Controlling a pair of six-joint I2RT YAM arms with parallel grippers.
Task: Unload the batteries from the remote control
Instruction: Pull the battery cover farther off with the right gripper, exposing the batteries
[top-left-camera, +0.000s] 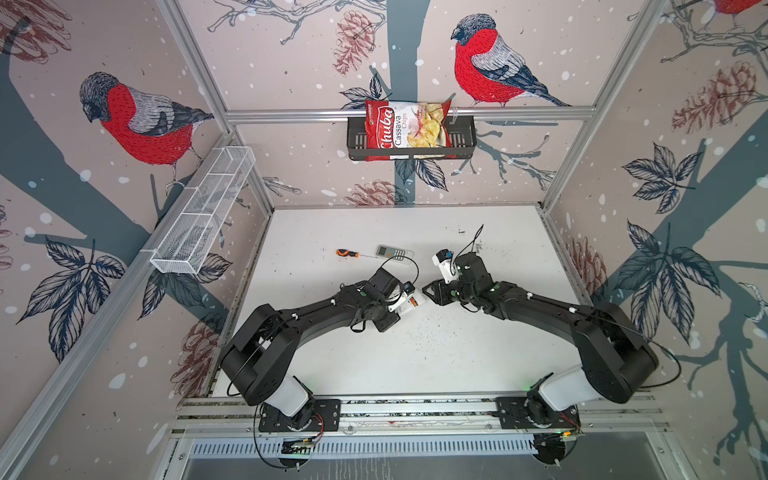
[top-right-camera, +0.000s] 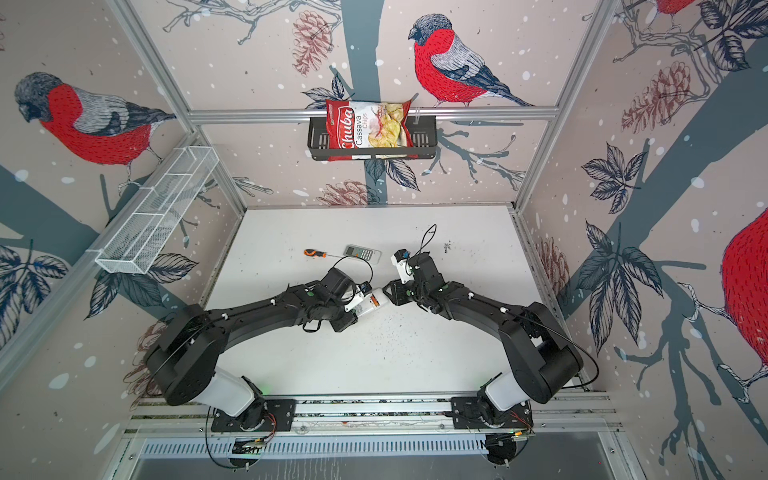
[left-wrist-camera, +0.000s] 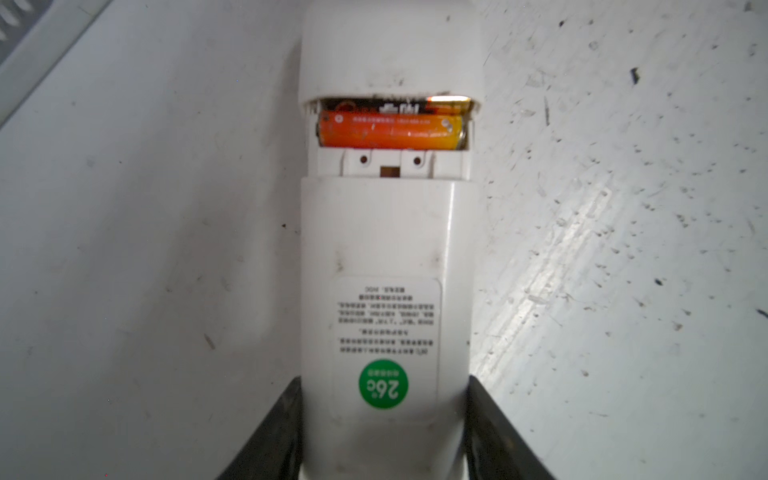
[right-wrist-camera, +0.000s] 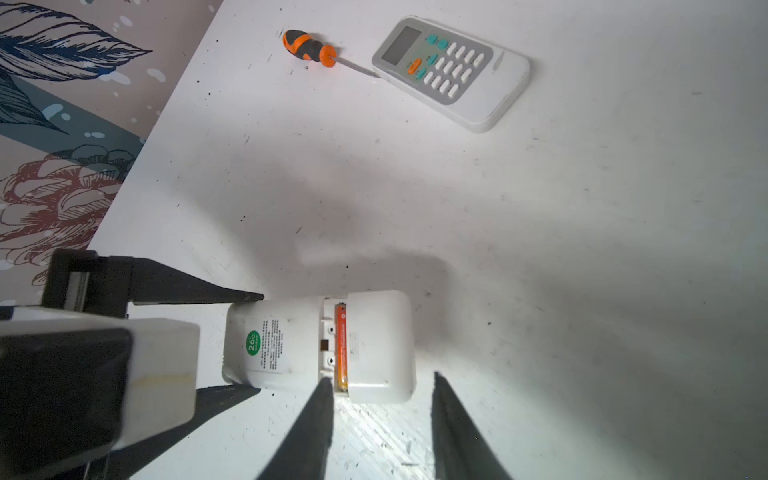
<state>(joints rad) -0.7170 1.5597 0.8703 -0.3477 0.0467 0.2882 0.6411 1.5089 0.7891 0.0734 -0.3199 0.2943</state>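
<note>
Left end effector clamps remote; right end effector spread, empty. Risk: pushing half-slid cover may twist remote loose.

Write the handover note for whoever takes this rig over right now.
Grippers: the left gripper is shut on the white remote, back side up. The right gripper is open and empty, its fingertips at the battery cover.
Things: an orange battery shows in the gap; another battery sits mostly under the cover. The second remote lies face up by the screwdriver.
Done: cover slid partly open.
Left: take the cover off and lift the batteries out; no loose battery is in view.
</note>
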